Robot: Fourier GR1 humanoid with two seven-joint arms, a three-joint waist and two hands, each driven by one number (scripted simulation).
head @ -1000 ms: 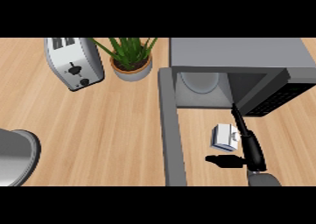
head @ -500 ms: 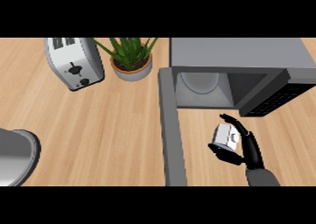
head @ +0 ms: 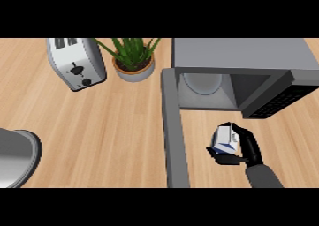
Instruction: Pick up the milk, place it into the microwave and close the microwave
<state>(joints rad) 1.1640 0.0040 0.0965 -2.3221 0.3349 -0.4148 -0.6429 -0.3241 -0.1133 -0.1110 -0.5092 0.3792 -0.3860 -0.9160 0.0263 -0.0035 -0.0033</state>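
A small white and blue milk carton [head: 225, 139] is in my right hand [head: 245, 149], whose fingers and thumb curl round it, in front of the microwave's mouth. The grey microwave [head: 243, 55] stands at the back right with its cavity [head: 210, 90] showing, a round plate inside. Its door [head: 175, 132] swings out toward me as a long grey bar left of the carton. My left hand does not show.
A silver toaster [head: 75, 64] stands at the back left beside a potted plant [head: 134, 59]. A grey rounded object [head: 12, 156] sits at the left edge. The microwave's dark control panel [head: 282, 98] juts out at the right.
My right hand has closed round the milk carton. The microwave door stays open.
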